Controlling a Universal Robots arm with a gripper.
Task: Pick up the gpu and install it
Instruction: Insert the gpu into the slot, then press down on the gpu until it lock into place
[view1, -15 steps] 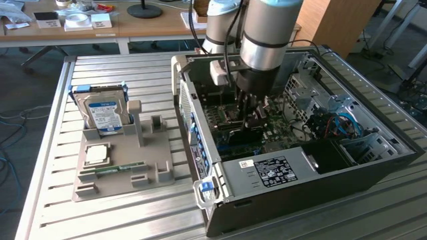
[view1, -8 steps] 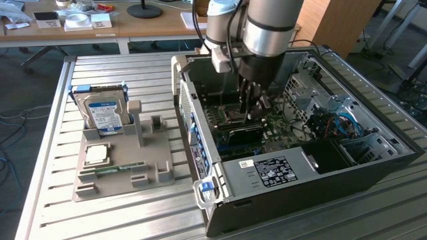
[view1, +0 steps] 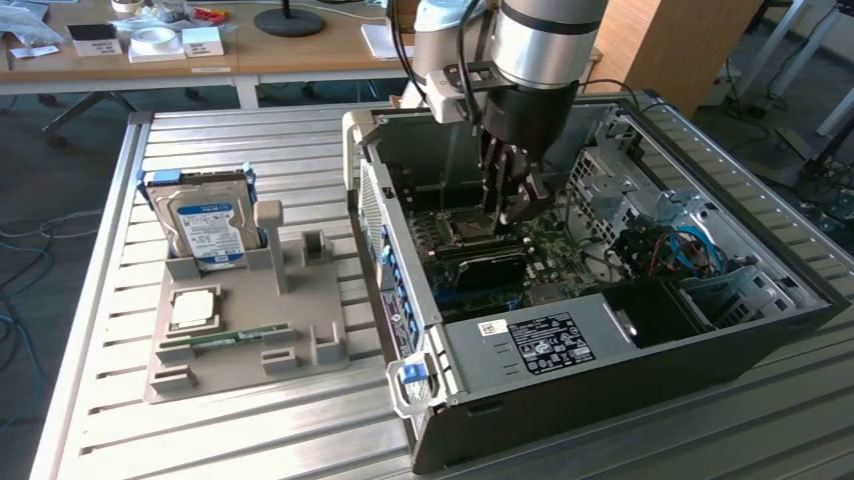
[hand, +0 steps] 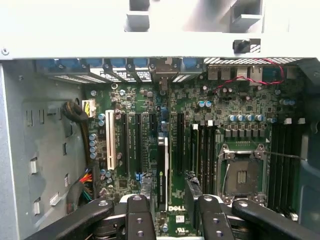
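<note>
Inside case (view1: 801, 300), pincer (hand: 169, 207) spread astride upright gpu (hand: 162, 172) beneath; half-seated card risks bent slot contacts.

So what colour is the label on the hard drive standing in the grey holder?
Blue and white, clearest in the exterior view.

Only clear text I can read: "DELL" in white on the motherboard (hand: 176, 208), near the gripper. Power supply label (view1: 545, 341) in the case has print and marks, too small to read. Same for the hard drive's blue-white label (view1: 214, 230) on the exterior view's left.
</note>
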